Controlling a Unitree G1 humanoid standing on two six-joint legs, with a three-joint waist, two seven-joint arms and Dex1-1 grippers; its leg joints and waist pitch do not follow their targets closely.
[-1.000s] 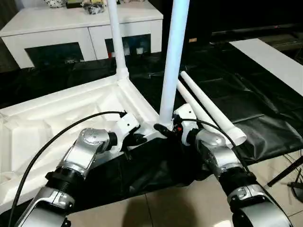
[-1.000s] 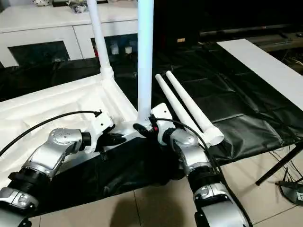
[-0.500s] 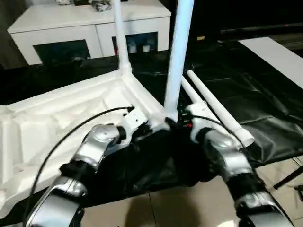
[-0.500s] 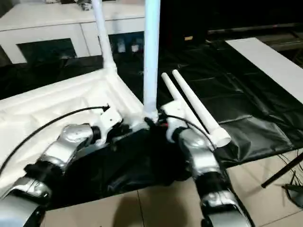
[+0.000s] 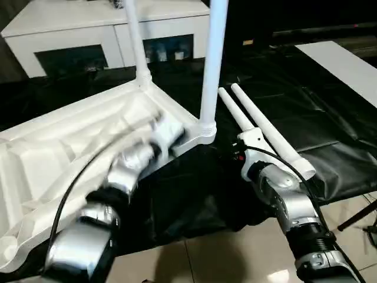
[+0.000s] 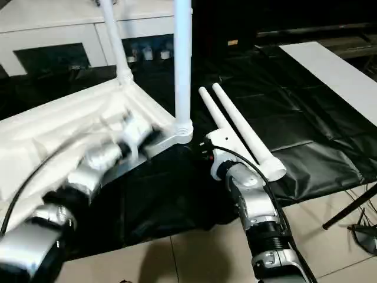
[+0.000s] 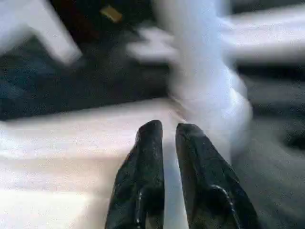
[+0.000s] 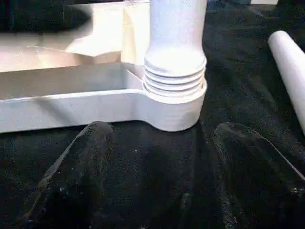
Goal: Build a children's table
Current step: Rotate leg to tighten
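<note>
The white plastic rectangular tabletop (image 5: pixel 70 141) lies upside down on the black plastic sheet (image 5: pixel 294 118) that covers the work table, its ribbed underside facing up. Two long tapered white tube legs stand upright in its round corner sockets: the near leg (image 5: pixel 212 65) at the corner closest to the right arm, the far leg (image 5: pixel 134 41) at the corner toward the white cabinet with glass doors (image 5: pixel 100 35). Two more loose white tube legs (image 5: pixel 265 132) lie side by side on the sheet, just beside the near corner.

The left forearm reaches forward over the tabletop's near edge, and the left gripper (image 7: pixel 169 131) hovers above the white rim near the seated leg, its black fingers almost together with a thin gap, holding nothing.

The right arm stretches forward, and the right gripper (image 8: pixel 162 143) sits low over the sheet facing the near socket, fingers (image 8: pixel 76 167) spread wide and apart from the leg.
</note>
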